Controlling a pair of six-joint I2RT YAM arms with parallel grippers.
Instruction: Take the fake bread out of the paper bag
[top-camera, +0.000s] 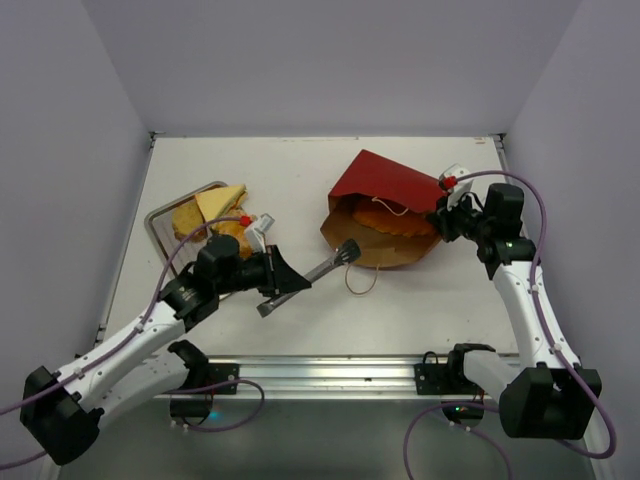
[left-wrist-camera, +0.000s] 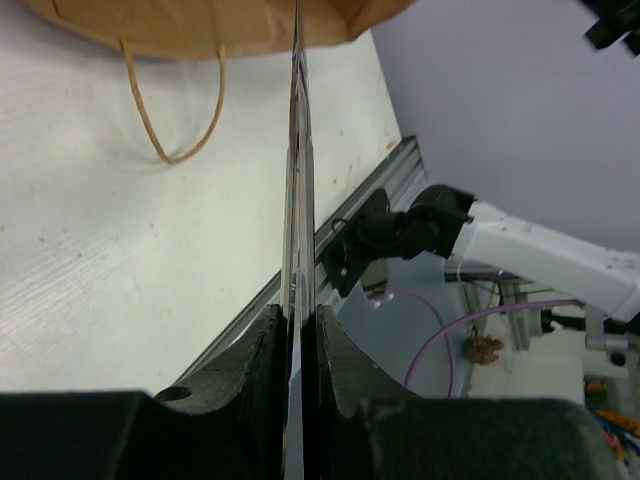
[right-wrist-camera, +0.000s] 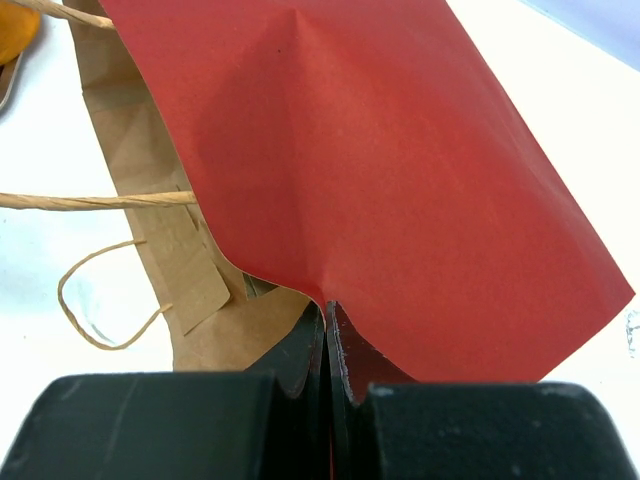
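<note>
The dark red paper bag (top-camera: 385, 190) lies on its side at the middle right, its brown mouth open toward the front. An orange roll of fake bread (top-camera: 392, 218) shows inside it. Other bread pieces, a pale-yellow wedge (top-camera: 222, 200) and orange-brown ones (top-camera: 187, 217), sit on the metal tray (top-camera: 157, 225) at the left. My left gripper (top-camera: 283, 283) is shut on metal tongs (top-camera: 330, 263), whose tips reach the bag's mouth; the tongs (left-wrist-camera: 298, 150) run edge-on in the left wrist view. My right gripper (top-camera: 440, 215) is shut on the bag's upper red edge (right-wrist-camera: 380, 200) and holds it up.
A tan cord handle (top-camera: 360, 280) loops out onto the white table in front of the bag; it also shows in the left wrist view (left-wrist-camera: 175, 100). The table's metal rail (top-camera: 320, 372) runs along the near edge. Grey walls close in the back and sides.
</note>
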